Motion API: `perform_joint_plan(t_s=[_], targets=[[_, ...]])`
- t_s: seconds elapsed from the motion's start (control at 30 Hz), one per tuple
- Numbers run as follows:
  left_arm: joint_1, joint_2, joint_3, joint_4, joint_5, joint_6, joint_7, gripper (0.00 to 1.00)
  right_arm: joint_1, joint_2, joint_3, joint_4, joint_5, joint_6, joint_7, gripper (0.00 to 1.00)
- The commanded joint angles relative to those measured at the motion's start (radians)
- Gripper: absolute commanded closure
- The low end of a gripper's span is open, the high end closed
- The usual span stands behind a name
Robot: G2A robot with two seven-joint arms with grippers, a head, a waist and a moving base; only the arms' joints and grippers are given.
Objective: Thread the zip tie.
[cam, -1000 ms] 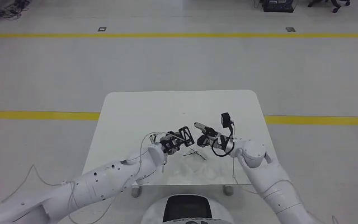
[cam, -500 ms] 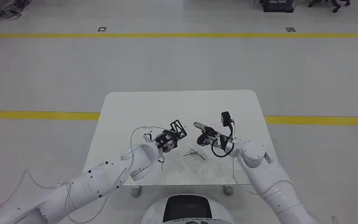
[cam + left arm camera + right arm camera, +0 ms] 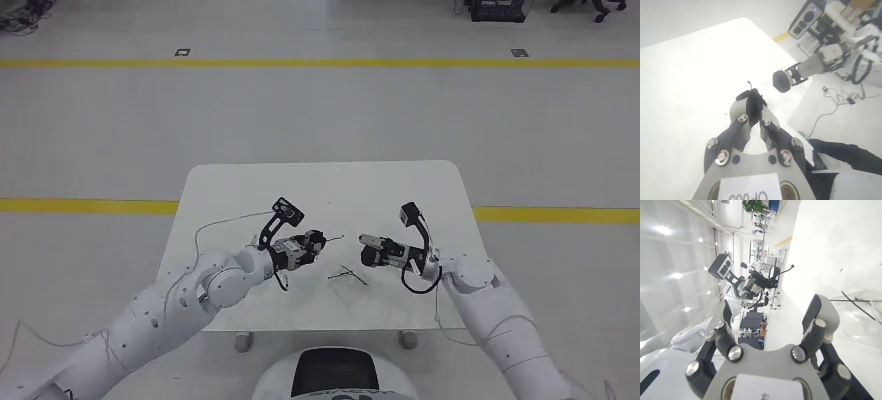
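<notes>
Over the white rectangular table [image 3: 300, 195], from above: the left gripper [image 3: 318, 240] hangs above the middle of the table, pinching a thin black plastic zip tie [image 3: 333, 238]. A short length sticks out sideways toward the other arm. The right gripper [image 3: 366, 243] faces it, near but apart, with a gap between it and the tie's tip. Spare ties [image 3: 347, 272], black and crossed, lie on the table just below that gap.

Left wrist view: the left gripper [image 3: 754, 98] has its fingers pressed together on the zip tie [image 3: 750, 85]. Only a stub ending in a small knob shows past them; I take the knob for the head end, though it is too small to be sure. A dark pad [image 3: 780, 81] of the right gripper sits off to one side of the stub, not touching.

Right wrist view: the right gripper [image 3: 770, 311] is spread wide and holds nothing. Farther off, the zip tie [image 3: 786, 269] juts up at a slant from the left gripper. The spare ties [image 3: 857, 305] lie on the table beside it, seemingly under clear film.

Judgement: the step is a handover or line-up in mid-air. It needs a slow approach along the tie's own slant, with the open fingers centred on the stub. The left clamp should stay firm so the thin strip neither flexes nor swivels.
</notes>
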Motion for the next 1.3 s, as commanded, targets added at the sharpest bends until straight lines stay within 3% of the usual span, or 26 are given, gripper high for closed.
perform_joint_plan(t_s=[0.0,0.07,0.3,0.4,0.53,0.63,0.7,0.8,0.97,1.13,1.27], targets=[[0.009,-0.002,-0.006,0.017,-0.054,-0.038,0.006,1.0,0.012,-0.001,-0.005,0.011,0.006,0.002,0.03,0.0],[0.005,-0.003,-0.003,0.041,-0.025,-0.041,-0.014,1.0,0.012,-0.001,-0.005,0.011,0.006,0.002,0.03,0.0],[0.005,-0.003,-0.003,0.041,-0.025,-0.041,-0.014,1.0,0.012,-0.001,-0.005,0.011,0.006,0.002,0.03,0.0],[0.023,-0.009,-0.019,0.066,-0.165,-0.05,-0.016,1.0,0.007,0.0,-0.015,0.003,-0.016,0.002,0.03,0.0],[0.047,-0.017,-0.046,0.113,-0.447,-0.111,-0.065,1.0,0.021,0.0,0.016,0.051,0.122,0.002,0.148,0.0],[0.053,-0.022,-0.054,0.14,-0.564,-0.15,-0.12,1.0,0.03,-0.003,0.04,0.077,0.186,0.002,0.236,0.0],[0.057,-0.026,-0.057,0.141,-0.63,-0.15,-0.152,1.0,0.037,-0.006,0.052,0.089,0.203,0.002,0.283,0.0],[0.063,-0.034,-0.066,0.14,-0.707,-0.15,-0.181,1.0,0.047,-0.014,0.069,0.114,0.218,0.002,0.347,0.0],[0.082,-0.05,-0.092,0.141,-0.825,-0.15,-0.23,1.0,0.053,-0.029,0.075,0.129,0.2,0.002,0.353,0.0],[0.105,-0.065,-0.125,0.151,-0.899,-0.15,-0.277,1.0,0.048,-0.038,0.08,0.119,0.18,0.002,0.353,0.0],[0.108,-0.073,-0.142,0.147,-0.894,-0.15,-0.306,1.0,0.045,-0.041,0.084,0.116,0.176,0.002,0.353,0.0]])
